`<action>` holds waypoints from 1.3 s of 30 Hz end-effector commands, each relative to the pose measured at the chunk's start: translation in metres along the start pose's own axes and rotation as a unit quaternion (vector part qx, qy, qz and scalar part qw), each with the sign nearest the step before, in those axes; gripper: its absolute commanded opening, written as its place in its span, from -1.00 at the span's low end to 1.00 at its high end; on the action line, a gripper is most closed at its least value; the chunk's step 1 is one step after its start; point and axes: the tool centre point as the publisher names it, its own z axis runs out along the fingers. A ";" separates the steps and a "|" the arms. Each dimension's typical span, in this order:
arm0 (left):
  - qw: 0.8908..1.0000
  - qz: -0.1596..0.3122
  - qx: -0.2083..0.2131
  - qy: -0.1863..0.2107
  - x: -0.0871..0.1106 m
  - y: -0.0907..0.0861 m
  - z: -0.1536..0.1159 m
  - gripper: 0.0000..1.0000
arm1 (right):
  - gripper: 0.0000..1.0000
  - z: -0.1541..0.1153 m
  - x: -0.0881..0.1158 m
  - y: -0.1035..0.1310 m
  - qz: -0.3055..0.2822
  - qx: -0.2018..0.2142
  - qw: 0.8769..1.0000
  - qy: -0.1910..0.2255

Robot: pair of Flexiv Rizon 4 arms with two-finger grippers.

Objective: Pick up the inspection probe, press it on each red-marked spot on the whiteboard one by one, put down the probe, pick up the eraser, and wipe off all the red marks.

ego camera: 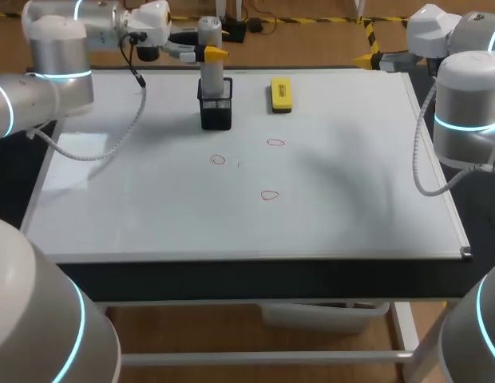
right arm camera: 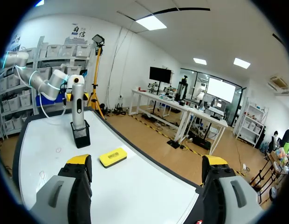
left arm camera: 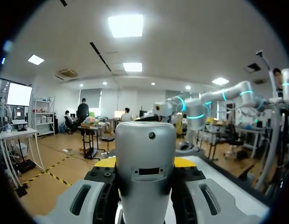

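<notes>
The grey inspection probe (ego camera: 210,49) stands upright in a black mesh holder (ego camera: 215,110) at the back of the whiteboard (ego camera: 351,199). My left gripper (ego camera: 211,53) is shut on the probe's upper part. In the left wrist view the probe (left arm camera: 145,154) fills the space between the fingers. The yellow eraser (ego camera: 281,93) lies right of the holder. Three red outlines are drawn mid-board: mark (ego camera: 218,159), mark (ego camera: 275,143) and mark (ego camera: 269,195). My right gripper (right arm camera: 147,163) hangs open and holds nothing by the back right corner, with the eraser (right arm camera: 113,157) and the probe (right arm camera: 78,102) ahead of it.
The whiteboard covers nearly the whole tabletop, framed by a thin rim (ego camera: 439,167). The left arm's cable (ego camera: 124,136) droops over the board's left part. A pale glare patch (ego camera: 76,148) lies near the left edge.
</notes>
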 end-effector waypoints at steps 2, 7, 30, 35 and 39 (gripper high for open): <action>1.000 0.003 -0.006 -0.008 0.009 -0.012 -0.001 -1.00 | 1.00 0.000 -0.001 0.000 0.000 0.001 1.000 0.001; 1.000 0.007 -0.002 -0.018 0.012 -0.022 0.000 -1.00 | 1.00 0.000 -0.001 0.000 0.000 0.001 1.000 0.001; 0.993 0.009 0.008 -0.118 0.037 -0.036 -0.062 -1.00 | 1.00 0.000 -0.001 0.000 0.000 0.001 1.000 0.001; 0.991 0.019 0.006 -0.135 0.045 -0.032 -0.080 -1.00 | 1.00 0.000 -0.001 0.000 0.000 0.001 1.000 0.001; 0.989 0.021 -0.003 -0.147 0.052 -0.027 -0.095 -1.00 | 1.00 0.000 -0.001 0.000 0.000 0.001 1.000 0.001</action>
